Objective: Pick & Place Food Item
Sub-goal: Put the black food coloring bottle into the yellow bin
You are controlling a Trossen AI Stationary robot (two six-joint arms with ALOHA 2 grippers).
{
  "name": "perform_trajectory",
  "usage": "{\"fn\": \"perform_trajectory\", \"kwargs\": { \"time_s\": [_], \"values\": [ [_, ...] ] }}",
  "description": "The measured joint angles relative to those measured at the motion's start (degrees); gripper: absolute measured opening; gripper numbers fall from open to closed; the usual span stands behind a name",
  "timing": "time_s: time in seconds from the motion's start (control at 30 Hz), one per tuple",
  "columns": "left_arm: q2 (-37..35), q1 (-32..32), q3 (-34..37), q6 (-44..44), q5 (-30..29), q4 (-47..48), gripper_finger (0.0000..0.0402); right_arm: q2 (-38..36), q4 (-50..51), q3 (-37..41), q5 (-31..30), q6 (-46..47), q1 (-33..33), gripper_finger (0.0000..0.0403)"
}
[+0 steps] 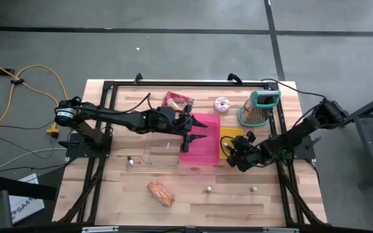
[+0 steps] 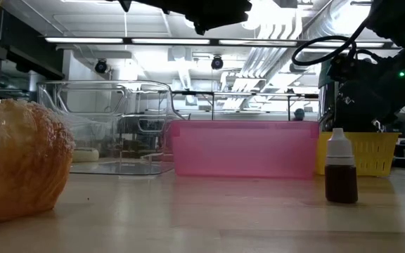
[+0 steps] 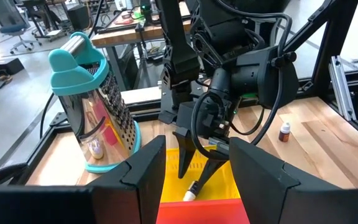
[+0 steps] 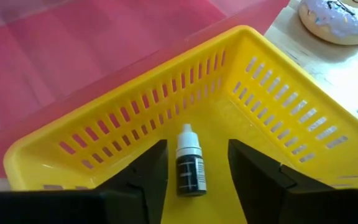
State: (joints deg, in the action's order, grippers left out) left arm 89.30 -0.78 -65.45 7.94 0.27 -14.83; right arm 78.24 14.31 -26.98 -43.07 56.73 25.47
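A small dark dropper bottle [image 4: 190, 167] with a white cap lies on its side on the floor of the yellow basket [image 4: 272, 118]. My right gripper [image 4: 197, 180] is open and slants down into the basket, one finger on either side of the bottle with a gap at each. My left gripper [image 1: 198, 134] hovers open above the pink tray [image 1: 199, 152], holding nothing. A bread loaf [image 1: 160, 192] lies near the table's front edge, and a frosted donut [image 1: 223, 104] sits at the far side.
A clear container [image 1: 160, 149] stands left of the pink tray. A teal-handled grater [image 1: 259, 107] and a snack packet [image 1: 177, 100] are at the back. Small bottles [image 1: 208, 189] stand on the front boards, one brown [image 2: 341, 169] before the basket [image 2: 371, 151].
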Motion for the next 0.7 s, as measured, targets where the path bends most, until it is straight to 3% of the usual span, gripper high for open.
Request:
{"fn": "perform_trajectory", "kwargs": {
  "time_s": [0.33,0.7],
  "values": [
    [0.0,0.0,0.0,0.0,0.0,0.2,0.0171,0.0,0.0,0.0,0.0,-0.8,0.0,0.0154],
    [0.0,0.0,0.0,-0.3,0.3,0.3,0.0171,-3.3,-3.8,-0.7,-1.9,-12.1,-0.8,0.0149]
  ]
}}
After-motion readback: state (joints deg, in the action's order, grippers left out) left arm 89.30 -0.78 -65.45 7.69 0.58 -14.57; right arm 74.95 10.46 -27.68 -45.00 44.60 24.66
